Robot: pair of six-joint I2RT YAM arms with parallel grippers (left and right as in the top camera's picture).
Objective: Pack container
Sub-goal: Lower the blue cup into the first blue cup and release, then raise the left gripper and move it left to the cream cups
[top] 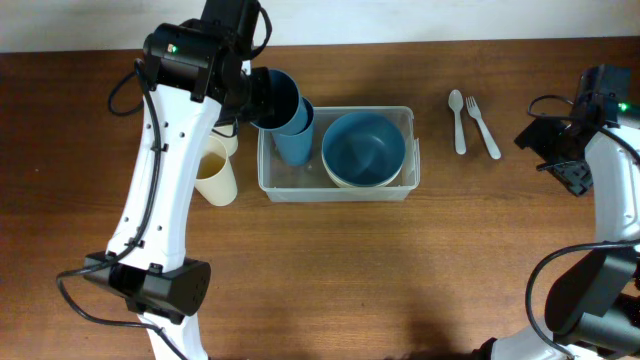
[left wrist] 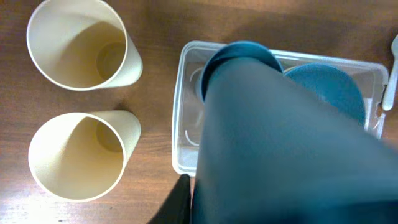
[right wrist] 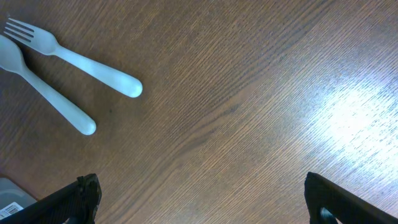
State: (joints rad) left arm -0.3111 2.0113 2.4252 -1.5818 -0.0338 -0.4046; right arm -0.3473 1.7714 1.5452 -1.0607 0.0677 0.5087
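The clear container (top: 340, 192) stands mid-table, its left wall (left wrist: 185, 143) showing in the left wrist view. In its right half a blue bowl (top: 363, 148) sits nested in a cream one. My left gripper (top: 255, 95) is shut on the wall of a dark blue cup (top: 278, 98), which fills that wrist view (left wrist: 280, 137). One black finger (left wrist: 183, 196) lies against the cup's outside. The cup tilts over the container's left half, its far end at a second blue cup (top: 297, 140) inside. My right gripper (top: 560, 150) hangs open over bare wood (right wrist: 208, 205), far right.
Two cream cups (top: 215, 172) (left wrist: 78, 43) stand on the table just left of the container, one (left wrist: 78, 155) nearer the front. A pale spoon (top: 457, 120) (right wrist: 46, 93) and fork (top: 483, 125) (right wrist: 93, 59) lie right of the container, between it and the right arm.
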